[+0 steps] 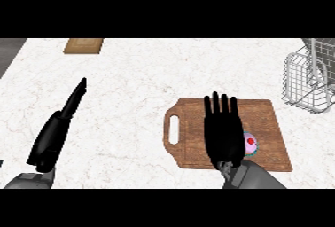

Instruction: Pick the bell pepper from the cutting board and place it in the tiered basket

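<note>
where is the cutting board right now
In the head view the cutting board lies on the counter right of centre, its handle slot pointing left, under the open right hand, with the wire tiered basket beyond its far right corner.

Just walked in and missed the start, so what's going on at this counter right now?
The right robot hand is stretched flat, fingers straight, over the wooden cutting board. It holds nothing. A small pink and green cupcake peeks out beside it on the board. The wire tiered basket stands at the counter's far right. The left robot hand rests open at the left.
</note>
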`<control>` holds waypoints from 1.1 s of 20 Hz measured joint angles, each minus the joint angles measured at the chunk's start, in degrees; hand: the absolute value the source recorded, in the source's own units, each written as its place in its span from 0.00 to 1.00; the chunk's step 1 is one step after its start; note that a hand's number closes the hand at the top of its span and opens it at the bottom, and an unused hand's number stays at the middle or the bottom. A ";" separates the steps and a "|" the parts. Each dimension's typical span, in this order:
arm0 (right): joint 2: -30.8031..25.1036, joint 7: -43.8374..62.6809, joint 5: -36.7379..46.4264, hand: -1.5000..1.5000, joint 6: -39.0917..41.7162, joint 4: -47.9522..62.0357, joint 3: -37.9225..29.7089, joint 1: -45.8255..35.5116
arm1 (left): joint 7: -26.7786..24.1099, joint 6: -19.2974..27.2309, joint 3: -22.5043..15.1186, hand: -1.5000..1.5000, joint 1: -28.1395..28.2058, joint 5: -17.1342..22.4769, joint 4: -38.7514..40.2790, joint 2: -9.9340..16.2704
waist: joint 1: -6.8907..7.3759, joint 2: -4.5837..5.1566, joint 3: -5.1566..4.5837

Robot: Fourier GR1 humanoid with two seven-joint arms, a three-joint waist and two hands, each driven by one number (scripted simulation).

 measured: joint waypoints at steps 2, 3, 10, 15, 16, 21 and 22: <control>0.54 -1.02 1.38 0.00 -0.38 0.97 -0.87 0.99 | 0.08 -0.96 1.21 0.50 -1.12 0.22 0.63 -0.06 | -0.01 0.02 0.00; 1.31 -1.14 2.24 0.00 -0.79 1.84 -0.99 1.52 | -0.75 -1.41 1.62 0.50 -0.85 0.31 1.19 -0.14 | 0.01 0.02 0.00; 3.34 -5.39 6.07 0.00 -3.11 6.11 -5.88 2.21 | -0.85 -3.13 3.09 0.50 -1.34 -1.32 1.82 -2.09 | 0.09 0.06 0.02; 3.18 -9.08 8.64 0.00 -7.89 9.21 -8.22 4.37 | -1.44 -4.18 4.02 0.50 -0.66 -2.47 1.57 -3.06 | 0.08 0.05 0.01; 3.73 -9.82 8.97 0.00 -9.12 11.22 -8.93 3.85 | -1.99 -4.84 4.73 0.50 -0.56 -2.15 1.82 -2.71 | 0.13 0.07 0.01; 5.39 -12.53 10.44 0.00 -11.30 15.61 -11.70 3.19 | 0.13 -5.96 5.56 0.50 -2.28 -2.99 1.49 -3.81 | 0.15 -0.01 -0.03; 6.35 -12.29 11.04 0.00 -10.75 16.40 -11.56 2.63 | -0.44 -6.01 5.52 0.50 -1.34 -3.20 1.20 -4.02 | 0.18 -0.03 -0.04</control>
